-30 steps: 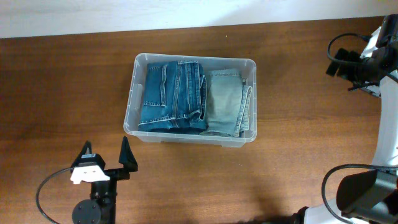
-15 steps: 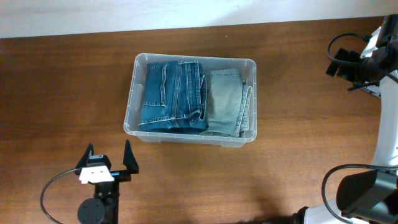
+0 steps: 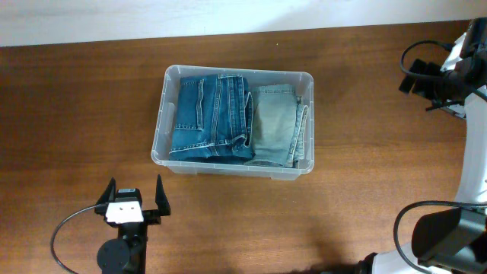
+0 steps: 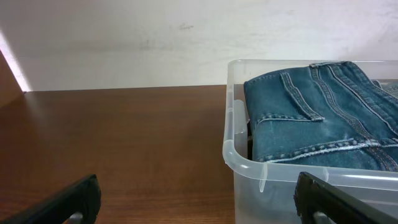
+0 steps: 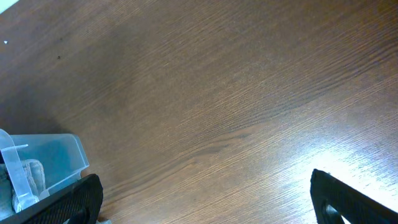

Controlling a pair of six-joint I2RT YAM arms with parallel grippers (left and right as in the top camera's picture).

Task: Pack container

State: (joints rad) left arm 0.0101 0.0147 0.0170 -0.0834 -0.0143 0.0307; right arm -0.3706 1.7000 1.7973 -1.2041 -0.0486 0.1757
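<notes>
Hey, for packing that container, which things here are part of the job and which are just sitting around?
Part of the job: container, dark blue jeans, pale jeans (both folded inside it), open left gripper.
Just there: wooden table, black cable near that gripper.

1. Pair of dark blue folded denim jeans [image 3: 211, 118], lying flat, on the left, touching the paler pair.
2. Pair of pale washed-blue folded denim jeans [image 3: 278, 125], lying flat, on the right.
3. Wide brown wood-grain tabletop [image 3: 76, 114], underneath.
4. Plain white wall [image 3: 228, 15], along the table's far edge.
</notes>
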